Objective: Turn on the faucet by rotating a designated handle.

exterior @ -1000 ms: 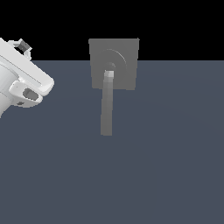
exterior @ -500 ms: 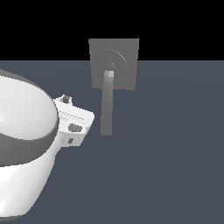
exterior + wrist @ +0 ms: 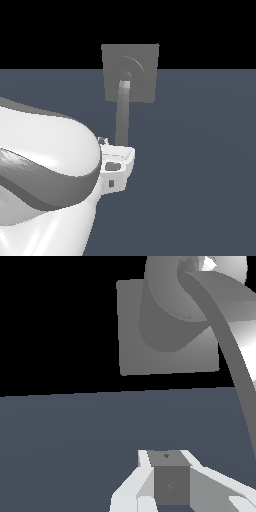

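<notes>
The small matte grey faucet, a square flat plate with raised concentric rings, stands at the far edge of the dark blue-grey desk, upright against the black background. From the centre of its rings the long, slim, curved grey handle runs out toward the near side of the desk; in the exterior view its long axis is almost vertical in the picture, leaning slightly toward that view's left at the near end.

The white pincer of the big glossy white robot arm sits right at that near end of the handle, coming in from the exterior view's left. The handle's free end disappears just behind the pincer's body, so I cannot tell whether they touch. In the wrist view the handle sweeps past to one side of the pincer, not between its fingers.

How far the pincer is open cannot be told, and it appears to hold nothing.

The coming move, I judge, is a sideways push across the handle's long axis, near its free end where leverage is greatest.
</notes>
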Robot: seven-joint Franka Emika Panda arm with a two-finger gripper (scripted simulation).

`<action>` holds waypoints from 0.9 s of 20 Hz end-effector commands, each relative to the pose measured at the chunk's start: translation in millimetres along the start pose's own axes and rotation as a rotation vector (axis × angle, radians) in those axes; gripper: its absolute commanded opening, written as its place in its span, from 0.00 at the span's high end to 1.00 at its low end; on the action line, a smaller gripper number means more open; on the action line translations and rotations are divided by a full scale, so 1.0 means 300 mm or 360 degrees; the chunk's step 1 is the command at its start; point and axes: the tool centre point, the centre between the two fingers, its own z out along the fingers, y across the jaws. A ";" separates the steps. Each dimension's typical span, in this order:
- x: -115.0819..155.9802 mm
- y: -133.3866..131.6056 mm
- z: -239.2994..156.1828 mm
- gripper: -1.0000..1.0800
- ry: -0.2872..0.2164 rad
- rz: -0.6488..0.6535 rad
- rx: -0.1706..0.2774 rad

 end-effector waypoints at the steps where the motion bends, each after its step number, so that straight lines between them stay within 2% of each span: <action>1: -0.032 0.036 -0.011 1.00 -0.0044 -0.0081 -0.0020; 9: -0.047 0.055 -0.017 1.00 -0.0066 -0.0119 -0.0030; 18: -0.030 0.166 -0.019 1.00 -0.0067 -0.0120 -0.0030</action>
